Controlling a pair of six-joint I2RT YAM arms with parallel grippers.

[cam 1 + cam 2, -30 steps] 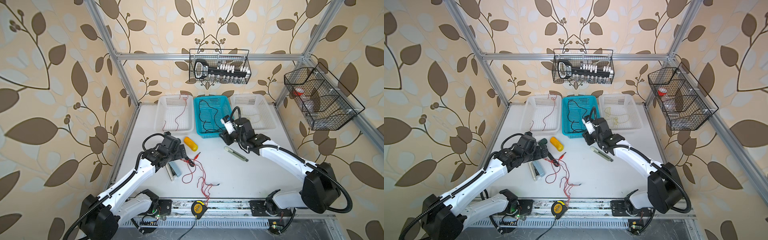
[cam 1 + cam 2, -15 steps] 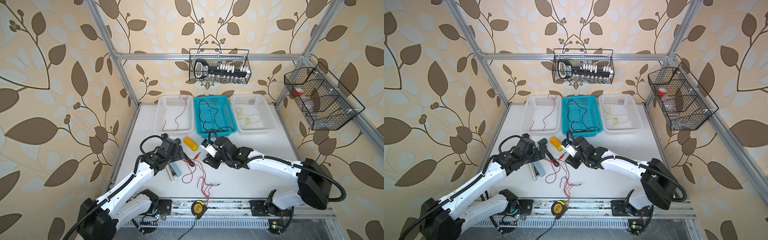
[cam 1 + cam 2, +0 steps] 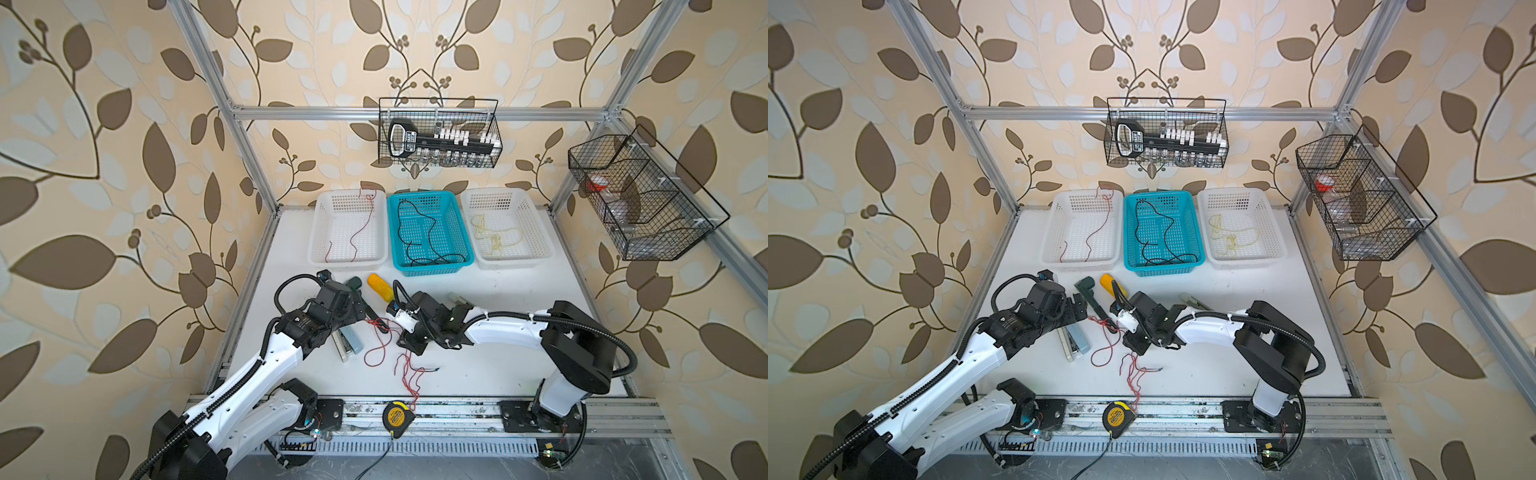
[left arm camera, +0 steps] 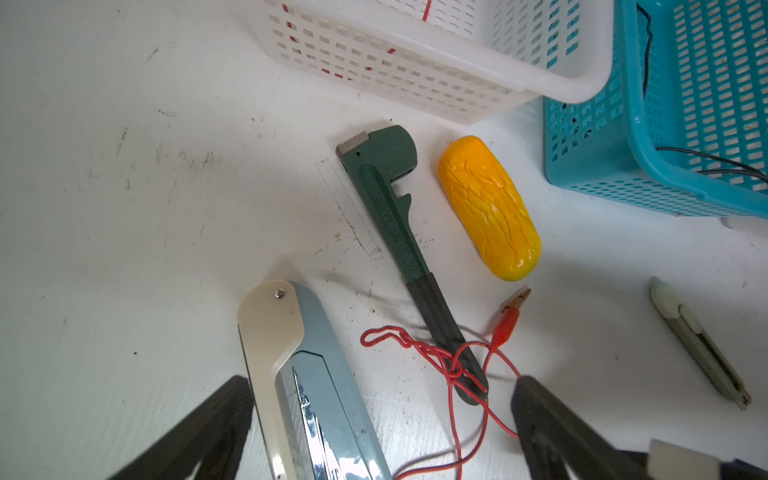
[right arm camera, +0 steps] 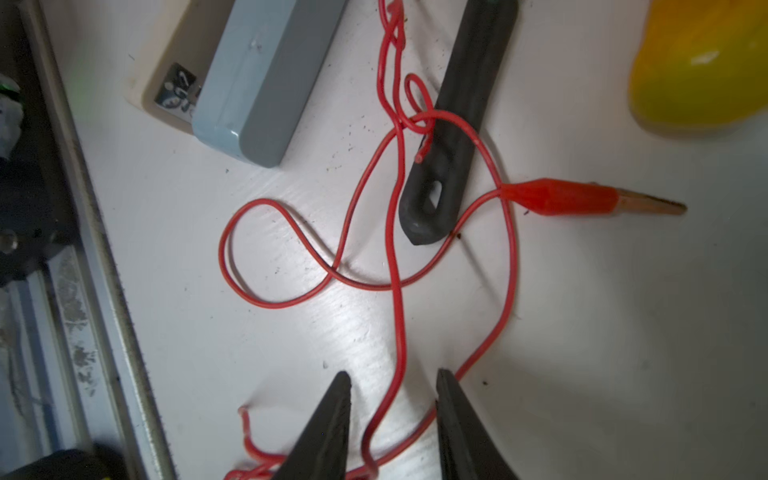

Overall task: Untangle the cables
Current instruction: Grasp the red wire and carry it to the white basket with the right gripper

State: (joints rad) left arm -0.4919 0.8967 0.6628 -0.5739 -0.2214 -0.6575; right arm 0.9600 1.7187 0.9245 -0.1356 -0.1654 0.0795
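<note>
The right gripper (image 5: 392,374) sits low over the tabletop (image 5: 623,332) at the bottom middle of its wrist view. Its jaws are narrow but not closed. One strand of the tangled red cable (image 5: 392,266) runs up between the two fingers (image 5: 332,415) with a bare gap on each side, so nothing is clamped. Above the fingertips the cable loops out to the left, crosses itself and knots over the dark handle of a green pipe wrench (image 5: 461,83). Its red alligator clip (image 5: 557,195) lies right of centre, tip pointing right.

The left gripper (image 4: 378,386) is spread wide at the bottom of its wrist view and holds nothing. Between its fingers lie a blue-grey stapler (image 4: 316,395) and the cable's knot. Further up are the wrench head and, to its right, a yellow plastic piece (image 4: 488,208). A box cutter (image 4: 698,345) lies near the right edge.

In both top views the two grippers face each other at lower centre. The cable trails down from them and ends just beside a yellow tape measure (image 3: 395,415).

Three baskets line the upper middle of the tabletop:
- The left white basket (image 3: 345,262) holds a second red cable (image 3: 365,226).
- The teal basket (image 3: 432,268) holds a black cable (image 3: 432,230).
- The right white basket (image 3: 515,262) holds a yellow cable (image 3: 496,243).
</note>
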